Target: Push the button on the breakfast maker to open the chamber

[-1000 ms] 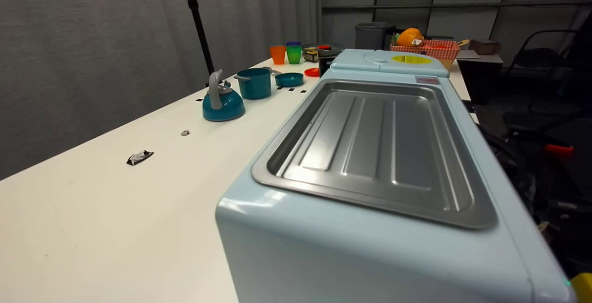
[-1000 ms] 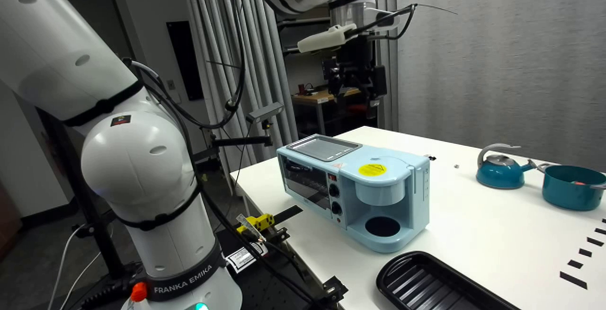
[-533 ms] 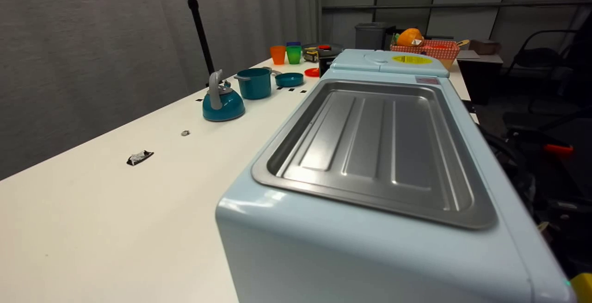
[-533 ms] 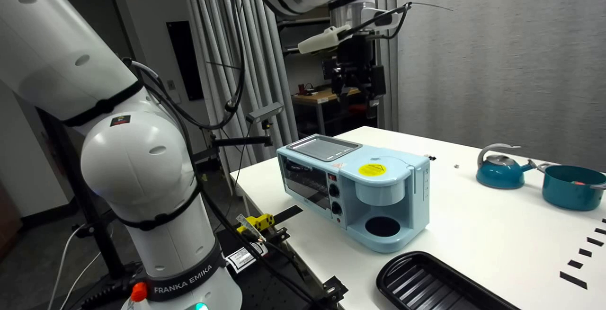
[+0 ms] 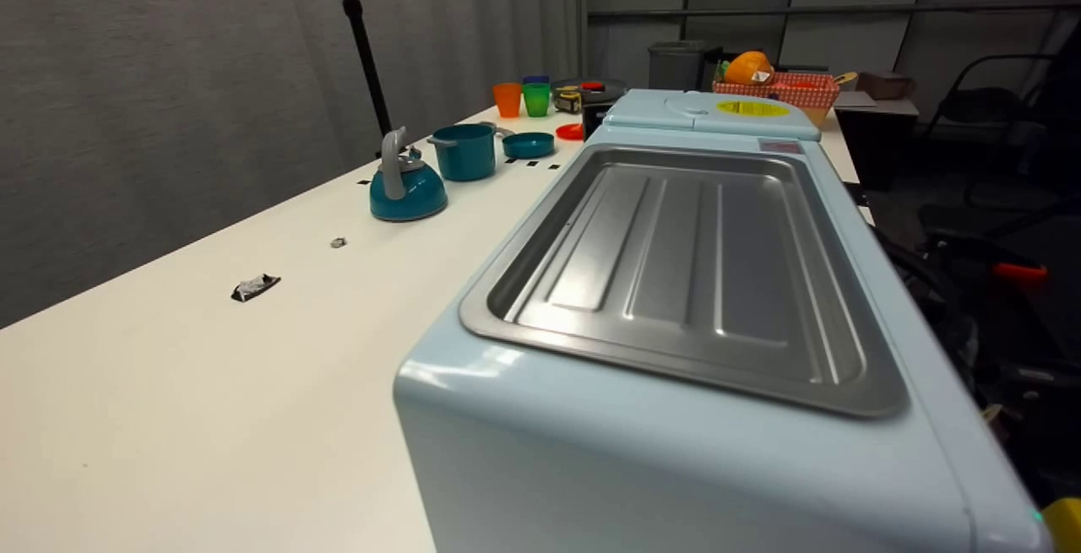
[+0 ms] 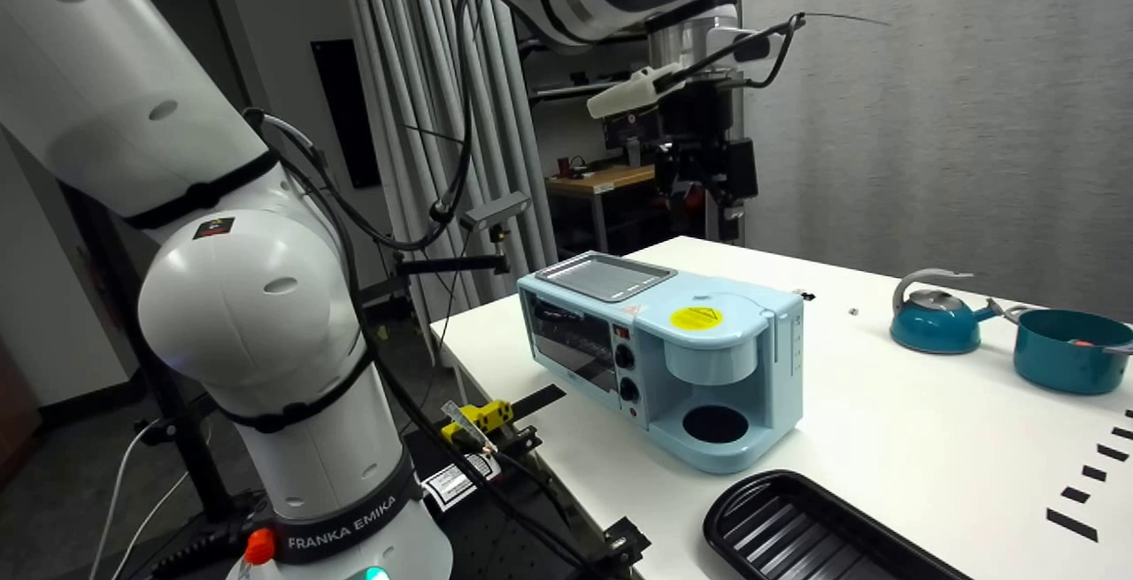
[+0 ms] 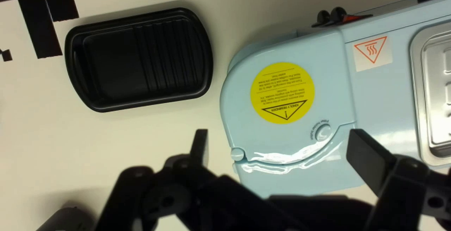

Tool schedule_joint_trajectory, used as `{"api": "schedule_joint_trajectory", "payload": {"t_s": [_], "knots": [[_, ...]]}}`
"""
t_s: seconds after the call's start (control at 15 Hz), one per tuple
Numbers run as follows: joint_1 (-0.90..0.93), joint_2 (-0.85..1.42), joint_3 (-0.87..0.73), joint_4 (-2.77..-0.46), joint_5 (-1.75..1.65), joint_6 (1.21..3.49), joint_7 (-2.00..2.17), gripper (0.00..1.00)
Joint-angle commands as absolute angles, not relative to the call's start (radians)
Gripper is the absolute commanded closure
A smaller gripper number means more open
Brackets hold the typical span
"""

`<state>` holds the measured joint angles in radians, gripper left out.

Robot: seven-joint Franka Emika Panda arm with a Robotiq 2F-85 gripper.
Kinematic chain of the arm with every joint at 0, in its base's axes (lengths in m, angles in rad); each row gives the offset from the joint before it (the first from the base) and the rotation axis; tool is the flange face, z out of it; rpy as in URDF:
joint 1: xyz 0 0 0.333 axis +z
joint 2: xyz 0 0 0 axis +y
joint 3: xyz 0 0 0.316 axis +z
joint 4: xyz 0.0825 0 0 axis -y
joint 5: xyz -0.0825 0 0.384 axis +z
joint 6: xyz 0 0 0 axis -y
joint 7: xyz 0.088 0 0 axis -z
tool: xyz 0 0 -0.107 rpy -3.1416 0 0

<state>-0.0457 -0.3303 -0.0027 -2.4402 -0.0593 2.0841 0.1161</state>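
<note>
- Upper left of the wrist view: a black pan (image 7: pixel 139 60) on the white table (image 7: pixel 141 135).
- Lower middle: the gripper (image 7: pixel 280 148), spread wide, holding nothing.
- Middle to right edge: the breakfast maker (image 7: pixel 336 83), its yellow sticker (image 7: pixel 282 92) up and left of the round button (image 7: pixel 323 132).
- Far right: the metal tray (image 7: pixel 419 93), cut by the frame.

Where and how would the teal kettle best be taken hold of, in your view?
Probably the top of its grey handle, from above, jaws astride it: the teal kettle stands upright, and the handle arches over the lid with a visible gap beneath.
</note>
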Motion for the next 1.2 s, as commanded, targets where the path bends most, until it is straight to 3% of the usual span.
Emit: {"api": "schedule_joint_trajectory", "payload": {"t_s": [0.0,1.13], "knots": [[-0.056,-0.302,-0.01,-2.428,-0.063,2.113,0.132,0.0],[-0.05,-0.298,-0.01,-2.443,-0.076,2.153,0.108,0.0]]}}
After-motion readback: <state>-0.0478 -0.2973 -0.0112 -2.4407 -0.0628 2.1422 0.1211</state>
